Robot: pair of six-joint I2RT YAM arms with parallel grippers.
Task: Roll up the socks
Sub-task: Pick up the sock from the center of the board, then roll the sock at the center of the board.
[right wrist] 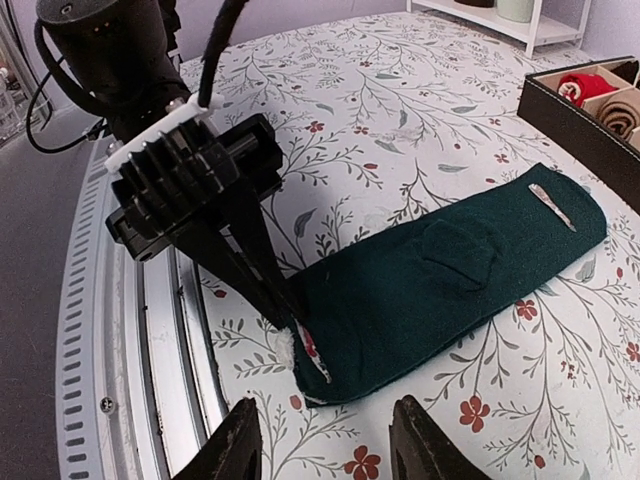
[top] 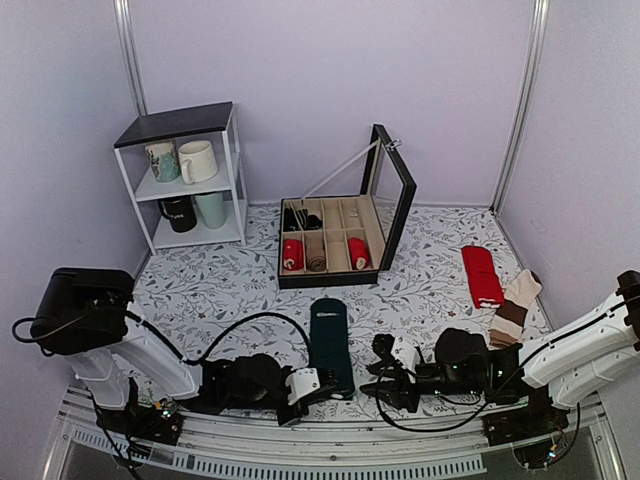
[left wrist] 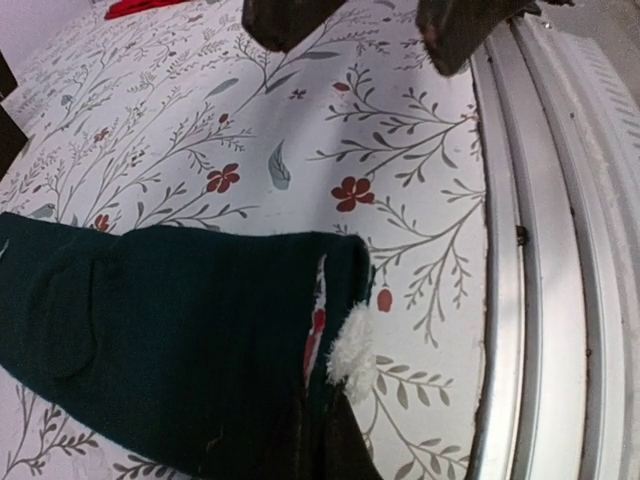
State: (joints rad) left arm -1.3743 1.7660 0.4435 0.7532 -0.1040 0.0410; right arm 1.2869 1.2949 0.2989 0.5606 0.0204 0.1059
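The dark teal-green socks (top: 330, 340) lie flat as one long strip on the flowered tablecloth, near the front edge. They also show in the left wrist view (left wrist: 170, 330) and the right wrist view (right wrist: 450, 280). My left gripper (top: 320, 384) is shut on the edge of the socks' near end, fingers pressed together (left wrist: 335, 410); it also shows in the right wrist view (right wrist: 290, 322). My right gripper (top: 385, 385) is open and empty, just right of the socks' near end, jaws part way apart (right wrist: 325, 450) and facing it.
A black organiser box (top: 395, 215) with its lid open stands behind, holding red and beige rolls. Red socks (top: 482, 275) and beige-and-brown socks (top: 515, 305) lie at the right. A white shelf (top: 185, 125) with mugs stands back left. A metal rail (left wrist: 540, 250) runs along the near edge.
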